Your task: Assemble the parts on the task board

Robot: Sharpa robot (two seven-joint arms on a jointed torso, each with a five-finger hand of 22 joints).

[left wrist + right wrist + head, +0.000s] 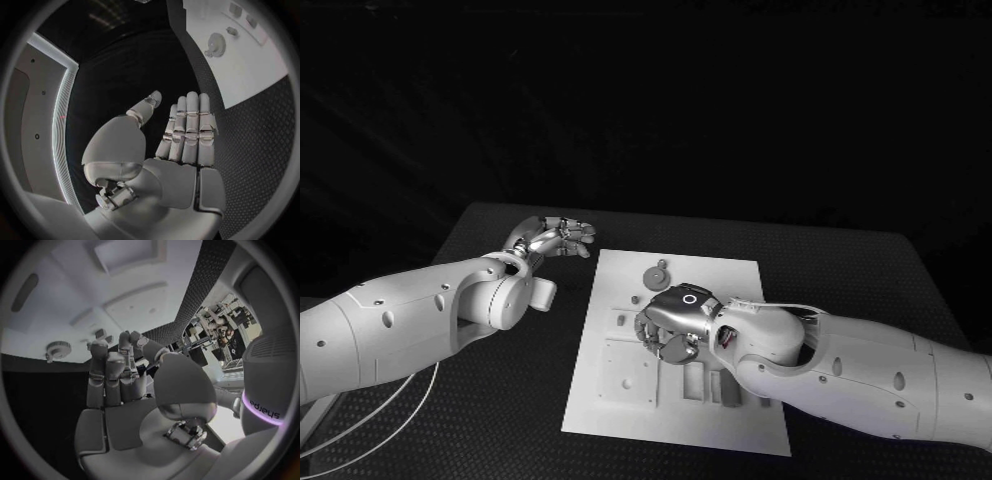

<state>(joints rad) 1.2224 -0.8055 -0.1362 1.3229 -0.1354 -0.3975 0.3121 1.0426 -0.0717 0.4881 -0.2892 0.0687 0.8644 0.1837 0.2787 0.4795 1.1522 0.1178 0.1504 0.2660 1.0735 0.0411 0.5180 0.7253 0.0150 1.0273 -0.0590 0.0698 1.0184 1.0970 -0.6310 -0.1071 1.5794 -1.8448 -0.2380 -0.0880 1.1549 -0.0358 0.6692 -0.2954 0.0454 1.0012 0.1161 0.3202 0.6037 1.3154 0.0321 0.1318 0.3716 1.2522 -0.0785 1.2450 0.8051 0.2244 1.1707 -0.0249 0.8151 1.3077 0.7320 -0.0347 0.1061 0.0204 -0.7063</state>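
The white task board [721,285] lies in the middle of the black table. A round toothed part [655,273] sits near its far end, and is seen again as the toothed part [215,45] and the toothed part [59,348]. Pale blocks [629,368] and slotted pieces [707,384] stand on the near half. My right hand [672,322] hovers over the board's middle, fingers pointing down at it. The right hand [119,375] has its fingers side by side with most likely a small part between them. My left hand [555,238] is off the board, over bare table; the left hand [181,140] has straight fingers and holds nothing.
Black mat [502,420] surrounds the board [250,70] on all sides. Small raised pieces [232,31] stand along one edge of the board. White cables [380,415] hang below my left arm at the table's near left.
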